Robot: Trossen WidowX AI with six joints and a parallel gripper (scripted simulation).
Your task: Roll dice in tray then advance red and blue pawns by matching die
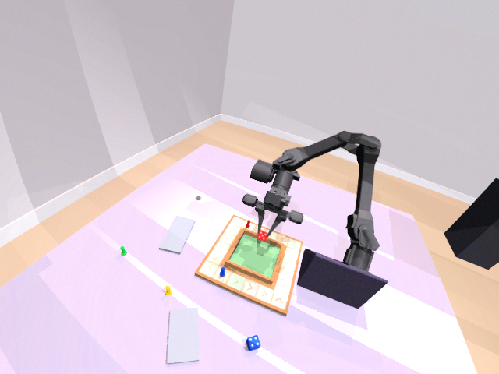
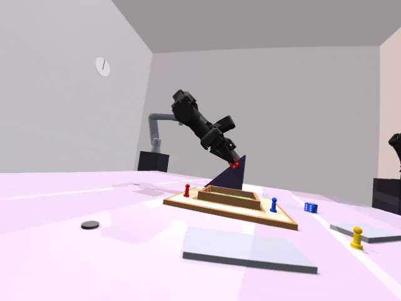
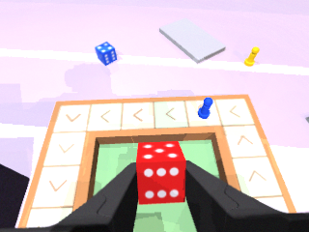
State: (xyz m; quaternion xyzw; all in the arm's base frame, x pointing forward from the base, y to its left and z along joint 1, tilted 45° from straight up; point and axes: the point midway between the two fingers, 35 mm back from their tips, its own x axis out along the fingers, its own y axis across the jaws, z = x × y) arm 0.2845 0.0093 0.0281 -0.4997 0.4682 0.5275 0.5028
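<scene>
My gripper (image 1: pixel 263 234) (image 2: pixel 234 162) (image 3: pixel 159 168) is shut on the red die (image 1: pixel 262 235) (image 2: pixel 234 164) (image 3: pixel 160 181) and holds it tilted, above the tray (image 1: pixel 249 276) (image 2: pixel 226 200) (image 3: pixel 87 169). The tray has a green floor and a brown rim and is empty. The blue die (image 1: pixel 253 343) (image 2: pixel 310 207) (image 3: pixel 105 53) lies on the table outside the board, four pips up. The red pawn (image 1: pixel 248 224) (image 2: pixel 187 190) stands on the board's far side in the top view. The blue pawn (image 1: pixel 222 272) (image 2: pixel 273 205) (image 3: pixel 205 107) stands on the arrowed row, near a corner.
A yellow pawn (image 1: pixel 168 290) (image 2: pixel 356 237) (image 3: pixel 251 56) and a green pawn (image 1: pixel 123 250) stand off the board. Two flat grey plates (image 1: pixel 177 234) (image 1: pixel 183 335) lie beside it. A dark upright panel (image 1: pixel 340 280) (image 2: pixel 231 178) stands between board and arm base. A small dark disc (image 1: pixel 198 198) (image 2: pixel 90 224) lies on the table.
</scene>
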